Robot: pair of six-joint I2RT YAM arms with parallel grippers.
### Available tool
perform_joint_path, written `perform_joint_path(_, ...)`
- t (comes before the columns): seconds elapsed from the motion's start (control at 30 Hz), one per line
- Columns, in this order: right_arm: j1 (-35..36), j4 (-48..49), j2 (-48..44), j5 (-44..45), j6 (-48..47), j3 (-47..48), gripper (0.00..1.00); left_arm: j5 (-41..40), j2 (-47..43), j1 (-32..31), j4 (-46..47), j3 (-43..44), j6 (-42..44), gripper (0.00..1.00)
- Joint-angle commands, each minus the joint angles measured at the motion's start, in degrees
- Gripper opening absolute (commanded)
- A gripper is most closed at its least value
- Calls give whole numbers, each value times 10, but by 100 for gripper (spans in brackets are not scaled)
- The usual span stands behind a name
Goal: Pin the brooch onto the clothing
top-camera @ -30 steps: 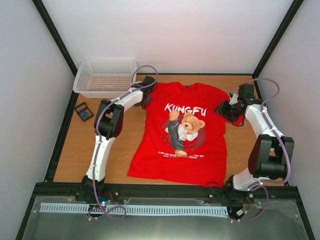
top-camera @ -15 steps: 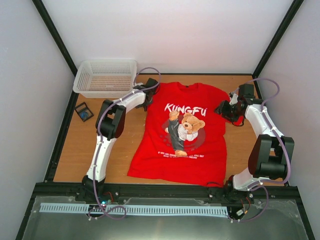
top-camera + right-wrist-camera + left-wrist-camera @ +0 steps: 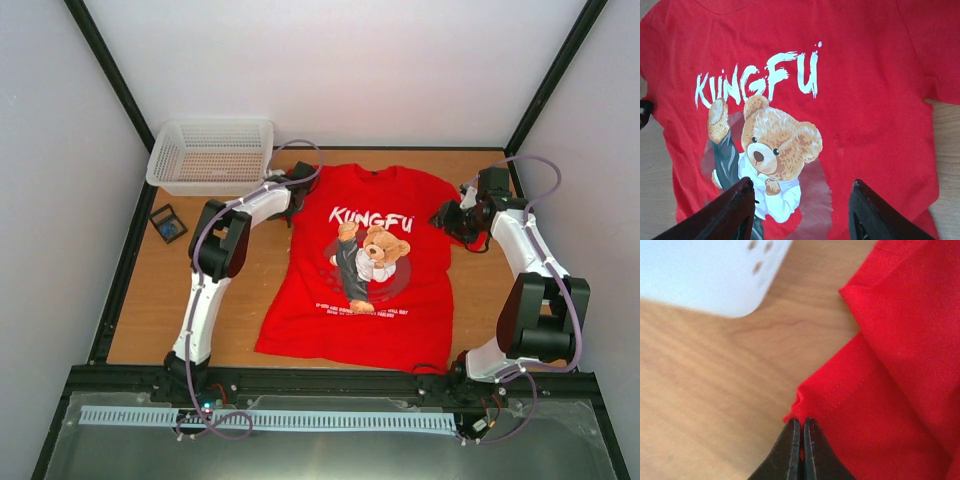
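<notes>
The wooden table (image 3: 150, 310) carries a bright red short-sleeved T-shirt (image 3: 345, 325) lying flat in the middle of the frame, with its white KUNGFU lettering and kicking brown teddy bear (image 3: 372, 258) facing up. The right arm's (image 3: 530, 270) jaws stand wide apart by the sleeve at centre right. In its wrist view only their dark ends enter at the bottom edge, with the bear between them. The left arm's (image 3: 215, 250) jaws are pressed together on the hem of the opposite sleeve, a sliver of red cloth caught between the tips. At left lies a small dark square item (image 3: 168, 224) with a blue patch, too small to tell whether it is the brooch. A white mesh plastic basket (image 3: 210, 125) sits upper left, blurred and cropped in the left wrist view.
</notes>
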Motion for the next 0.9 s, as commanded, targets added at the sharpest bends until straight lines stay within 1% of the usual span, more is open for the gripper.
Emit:
perform_joint_path(0.0,-4,-1,-18,0,-1,2,50,-46,-68,13,2,-57,6,1)
perform_joint_path(0.1,-4,6,-16,5,1,0,50,-51,-108,25,26,-104,20,1)
perform_joint_path(0.2,-5,10,-9,8,1,1,50,-59,-138,29,35,-130,40,1)
perform_joint_path(0.37,-6,9,1,14,1,9,50,-50,-194,29,60,-176,78,1)
perform_joint_path(0.4,-6,8,3,18,0,11,50,-46,-199,29,59,-179,85,7)
perform_joint_path(0.43,-7,6,4,22,0,14,50,-44,-202,29,53,-178,90,20)
perform_joint_path(0.47,-9,5,7,27,-1,17,51,-43,-205,29,46,-175,92,28)
perform_joint_path(0.53,-16,5,15,33,0,24,51,-37,-210,32,31,-170,97,43)
perform_joint_path(0.57,-20,5,22,38,2,29,51,-37,-214,33,21,-168,95,46)
perform_joint_path(0.63,-28,4,37,45,5,41,51,-34,-229,34,6,-173,92,47)
perform_joint_path(0.7,-36,0,58,71,2,59,51,-26,-253,34,-6,-189,85,47)
perform_joint_path(0.77,-42,-2,81,94,-4,79,51,3,-288,34,-3,-217,90,46)
perform_joint_path(0.83,-45,-4,110,121,-15,103,51,59,-333,34,13,-250,109,49)
perform_joint_path(0.87,-45,-3,122,133,-22,115,52,104,-359,33,22,-269,122,52)
